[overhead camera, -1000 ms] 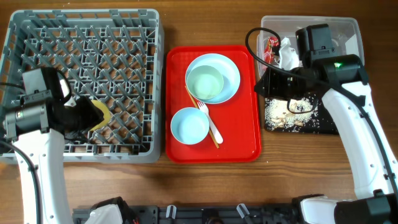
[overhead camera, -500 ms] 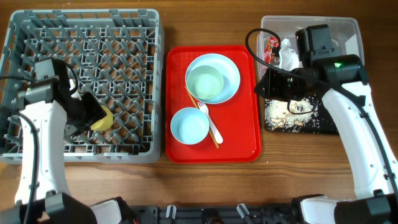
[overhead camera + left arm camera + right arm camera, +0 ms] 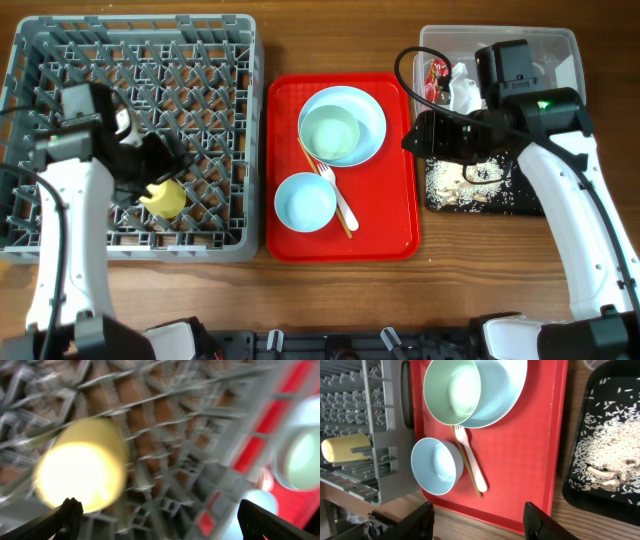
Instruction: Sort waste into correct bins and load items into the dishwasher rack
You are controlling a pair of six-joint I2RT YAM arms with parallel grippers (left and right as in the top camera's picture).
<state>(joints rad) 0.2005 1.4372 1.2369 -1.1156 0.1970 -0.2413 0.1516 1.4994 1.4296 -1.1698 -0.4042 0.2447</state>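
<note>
The yellow cup (image 3: 163,198) lies on its side among the pegs of the grey dishwasher rack (image 3: 60,60); in the blurred left wrist view the cup (image 3: 80,475) sits free ahead of the fingers. My left gripper (image 3: 163,163) (image 3: 160,520) hangs open just above it, holding nothing. On the red tray (image 3: 390,215) a pale green bowl (image 3: 329,133) rests on the blue plate (image 3: 368,112), with a blue bowl (image 3: 305,202) in front. My right gripper (image 3: 410,138) (image 3: 480,520) is open and empty over the tray's right edge.
A white fork (image 3: 338,195) and wooden chopsticks (image 3: 470,472) lie on the red tray. The clear tub (image 3: 560,45) at back right holds a red wrapper (image 3: 438,72) and a tissue (image 3: 462,88). The black tray (image 3: 520,200) holds rice crumbs (image 3: 450,180).
My left gripper has opened and let go of the yellow cup, which now lies in the rack. The left arm has moved a little sideways. My right gripper's jaws have spread wider.
</note>
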